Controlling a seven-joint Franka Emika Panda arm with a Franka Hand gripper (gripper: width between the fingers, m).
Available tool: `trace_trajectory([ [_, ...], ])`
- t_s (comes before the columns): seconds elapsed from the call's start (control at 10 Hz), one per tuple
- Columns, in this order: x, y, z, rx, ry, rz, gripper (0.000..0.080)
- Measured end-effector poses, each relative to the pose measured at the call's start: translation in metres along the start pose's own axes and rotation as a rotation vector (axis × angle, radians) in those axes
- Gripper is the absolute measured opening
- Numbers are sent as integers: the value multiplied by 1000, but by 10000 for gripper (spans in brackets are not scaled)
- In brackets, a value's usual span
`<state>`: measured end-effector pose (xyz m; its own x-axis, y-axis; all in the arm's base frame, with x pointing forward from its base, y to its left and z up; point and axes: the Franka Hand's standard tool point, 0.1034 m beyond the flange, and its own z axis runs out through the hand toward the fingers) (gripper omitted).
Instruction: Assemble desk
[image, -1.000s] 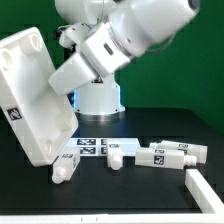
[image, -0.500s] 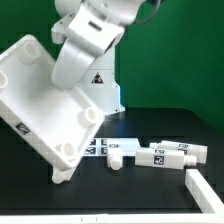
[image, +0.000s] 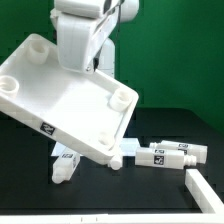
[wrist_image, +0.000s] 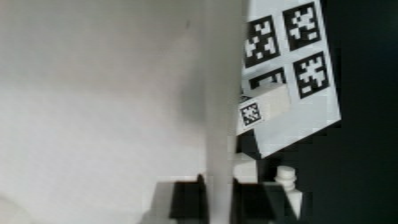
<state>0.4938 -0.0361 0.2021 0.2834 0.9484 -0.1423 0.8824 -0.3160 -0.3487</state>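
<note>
Both views show the pincer (wrist_image: 228, 190) clamped on the white rimmed plastic tabletop panel (image: 70, 95); the panel has swung flatter.

Robotics lab, marker board (wrist_image: 299, 60), green backdrop (image: 185, 60)

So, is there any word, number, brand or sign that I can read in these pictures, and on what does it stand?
No word, number or brand name can be read in either view.
On the tabletop: one black-and-white tag sticker on the rim, a pattern only, no letters.
On the legs: tag patterns, too small to make out.
On the marker board: square tag patterns, no text.
</note>
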Motion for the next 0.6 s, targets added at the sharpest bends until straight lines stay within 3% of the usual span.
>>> trace_trajectory([
  [0.1, 2, 0, 2, 3, -5, -1, 54],
  [0.3, 41, 17, 0, -3, 15, -48, 54],
  [0.4, 60, 27, -3, -27, 36, -79, 54],
  [0.5, 66, 33, -1, -80, 45, -105, 54],
  [0.6, 56, 26, 6, -116, 52, -90, 54],
])
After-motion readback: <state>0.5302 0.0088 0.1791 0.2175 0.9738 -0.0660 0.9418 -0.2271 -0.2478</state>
